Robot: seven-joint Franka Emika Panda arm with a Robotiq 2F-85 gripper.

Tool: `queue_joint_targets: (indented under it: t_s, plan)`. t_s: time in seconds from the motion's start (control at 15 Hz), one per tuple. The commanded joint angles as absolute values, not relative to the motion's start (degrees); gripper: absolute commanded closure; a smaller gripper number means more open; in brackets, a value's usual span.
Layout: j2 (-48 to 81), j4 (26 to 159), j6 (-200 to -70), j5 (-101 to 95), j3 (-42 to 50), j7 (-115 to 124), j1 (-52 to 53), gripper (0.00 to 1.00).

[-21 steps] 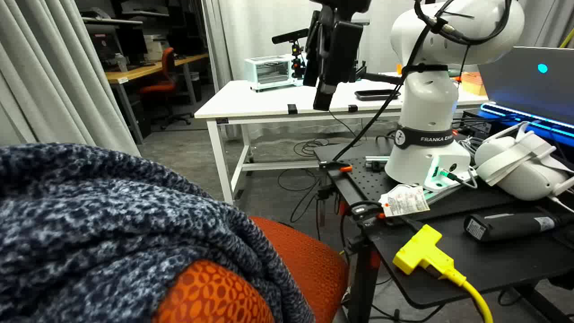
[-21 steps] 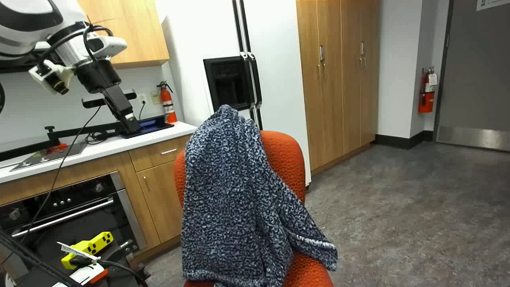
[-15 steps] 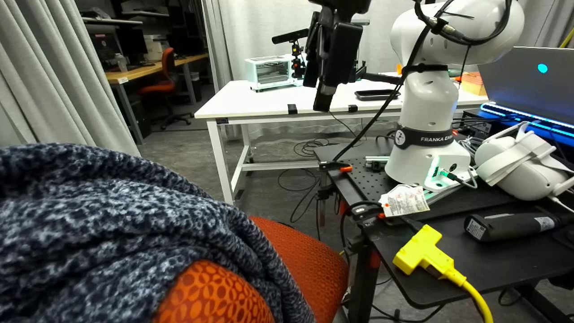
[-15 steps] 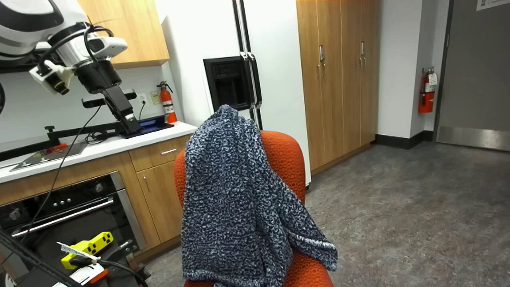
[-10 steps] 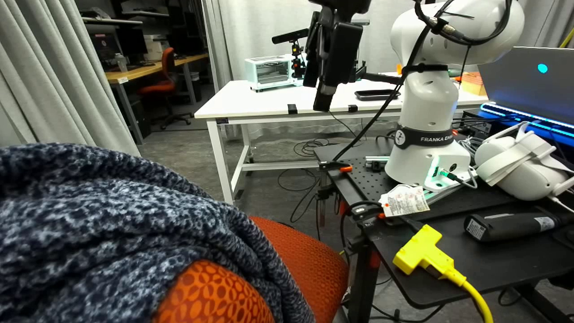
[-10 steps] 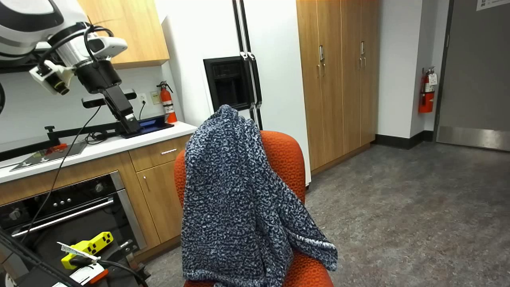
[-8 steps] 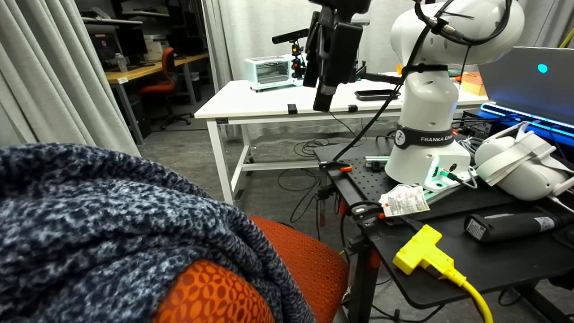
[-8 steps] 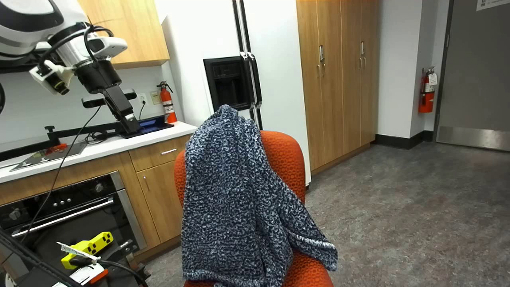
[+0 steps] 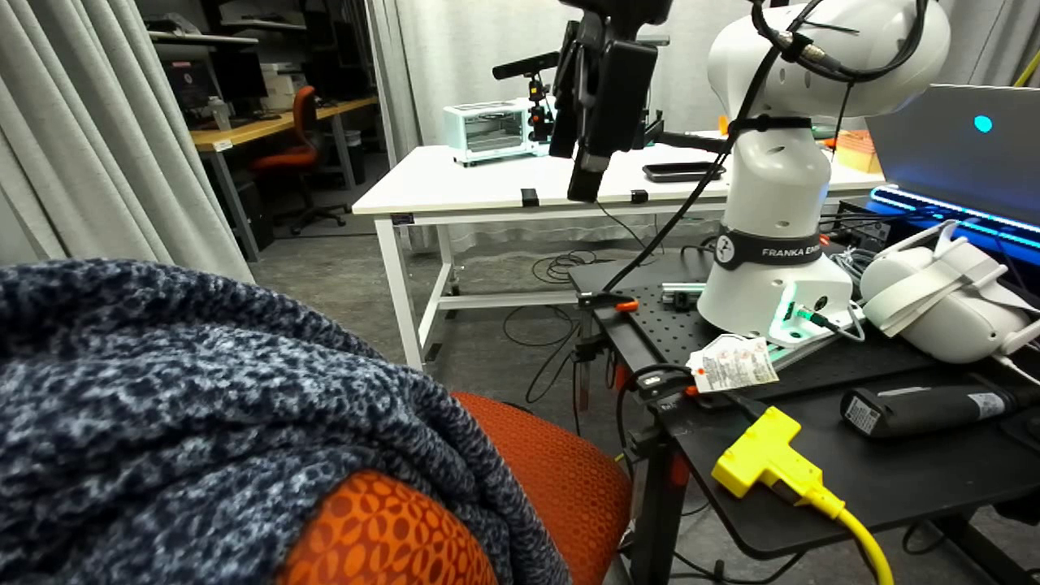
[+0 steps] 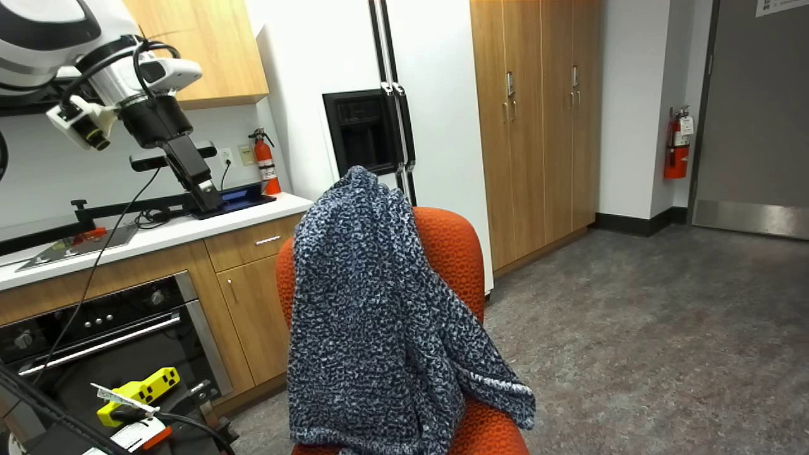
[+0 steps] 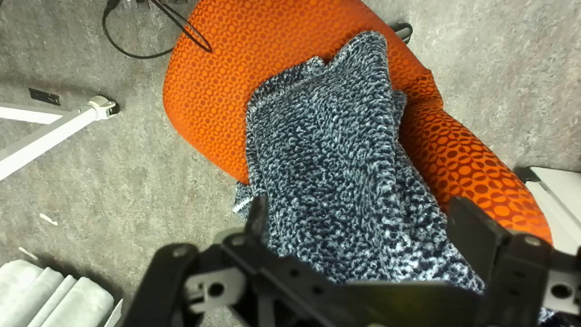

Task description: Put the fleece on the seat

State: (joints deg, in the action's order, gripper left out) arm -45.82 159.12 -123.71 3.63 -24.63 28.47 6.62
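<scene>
while the white arm (image 9: 780,179) is holding its pose, nothing is visibly changing from the moments just past. the pincer (image 11: 361,217) is standing released, its fingers (image 11: 474,236) parting widely and grasping nothing, and in both exterior views it is hanging well apart from the fleece (image 10: 366,303). the fleece is lying in thick folds on the seat (image 11: 213,91), covering much of its back and part of its cushion, with a white-edged corner poking past the cushion's side. since cloth and arm are both resting, the task is probably standing done, with perhaps a retreat or a tidying tug remaining.

nearby, a white desk (image 9: 463,185) is carrying a small oven (image 9: 489,134) and a black tray (image 9: 684,171), while a black desk (image 9: 886,479) is bearing the arm, a yellow power adapter (image 9: 764,457) and a white headset (image 9: 938,313). in an exterior view, a fridge (image 10: 442,139), wooden cabinets (image 10: 537,139) and a grey door (image 10: 752,107) are lining the mottled floor (image 10: 632,303).
</scene>
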Motion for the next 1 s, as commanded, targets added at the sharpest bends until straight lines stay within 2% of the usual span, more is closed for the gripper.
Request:
queue_joint_targets:
  t_s: [0.0, 0.93]
  plan:
    - [-45.60, 159.04, -123.60, 2.94, -23.91, 28.97, 7.31, 0.00]
    - [-44.92, 158.70, -123.42, 2.33, -23.72, 28.23, 7.05, 0.00]
